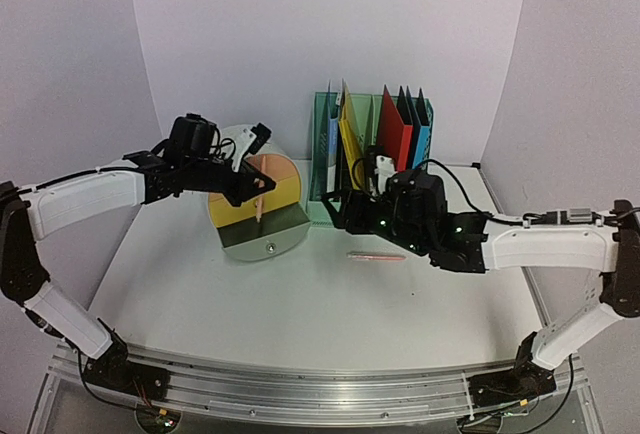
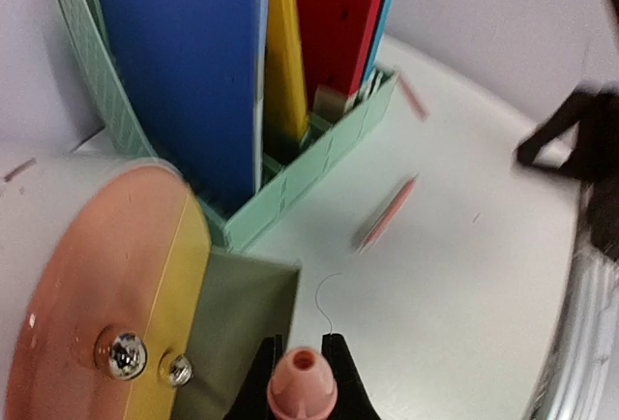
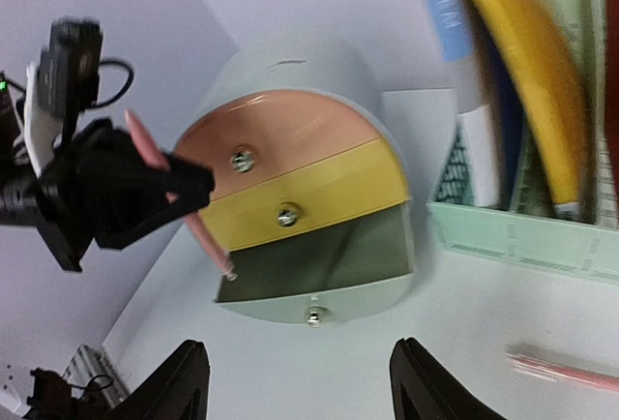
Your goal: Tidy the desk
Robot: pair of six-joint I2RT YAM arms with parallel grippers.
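The white desk (image 1: 300, 304) carries a round grey drawer unit (image 1: 258, 216) whose bottom drawer (image 3: 319, 255) stands pulled out. My left gripper (image 1: 255, 186) is shut on a pink pen (image 1: 258, 200) and holds it upright over that open drawer. In the left wrist view the pen's end (image 2: 303, 384) sits between the fingers. My right gripper (image 3: 305, 391) is open and empty, to the right of the drawer unit, and in the top view it (image 1: 345, 212) is next to the mint-green rack. A second pink pen (image 1: 377, 255) lies flat on the desk.
The mint-green file rack (image 1: 375, 159) with blue, yellow and red folders stands right of the drawer unit, against the back wall. Pale lilac walls close in the desk. A silver rail (image 1: 320, 389) runs along the front edge.
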